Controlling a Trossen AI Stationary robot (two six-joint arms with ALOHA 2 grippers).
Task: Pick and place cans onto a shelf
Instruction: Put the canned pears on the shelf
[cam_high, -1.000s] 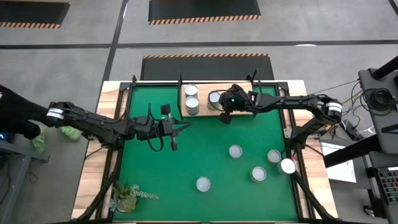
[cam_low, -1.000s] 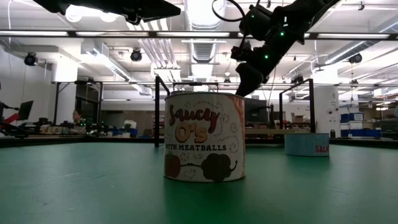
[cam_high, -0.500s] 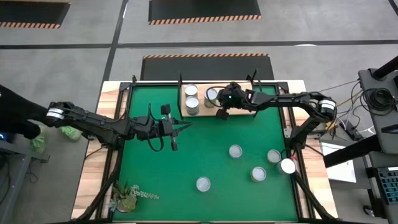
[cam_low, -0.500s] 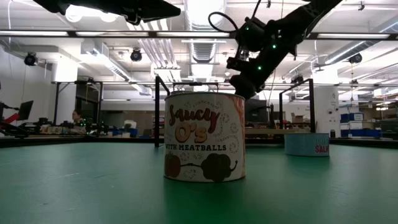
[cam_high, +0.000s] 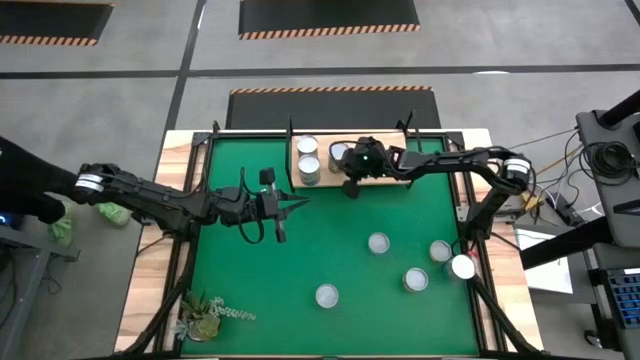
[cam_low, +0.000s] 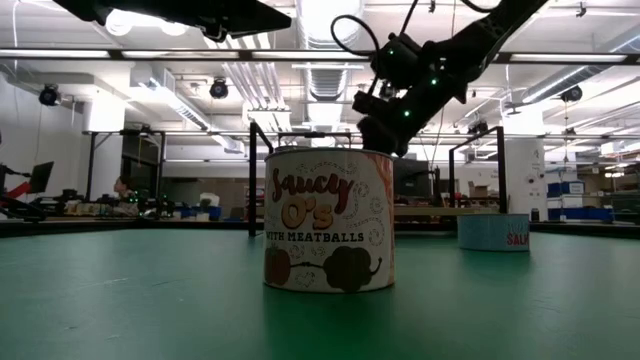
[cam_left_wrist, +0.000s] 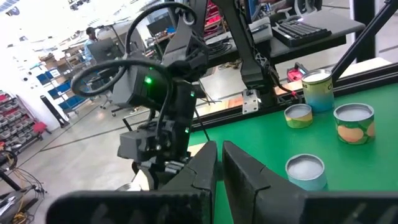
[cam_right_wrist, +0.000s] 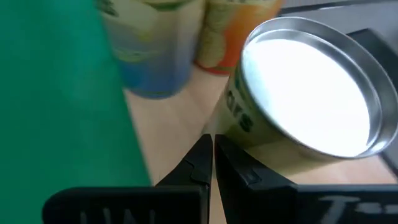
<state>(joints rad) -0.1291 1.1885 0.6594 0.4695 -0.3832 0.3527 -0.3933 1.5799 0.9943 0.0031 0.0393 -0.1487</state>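
Three cans stand on the shelf (cam_high: 385, 178) at the far edge of the green counter (cam_high: 240, 290): two (cam_high: 308, 146) (cam_high: 309, 168) together at its left end and a third (cam_high: 340, 152) beside them. The right end effector (cam_high: 350, 186) hovers just beside that third can (cam_right_wrist: 311, 102), fingers pressed together (nothing between them). Five more cans sit on the counter, one (cam_high: 378, 243) near mid-counter. The left end effector (cam_high: 290, 206) waits over the counter's left half, fingers together.
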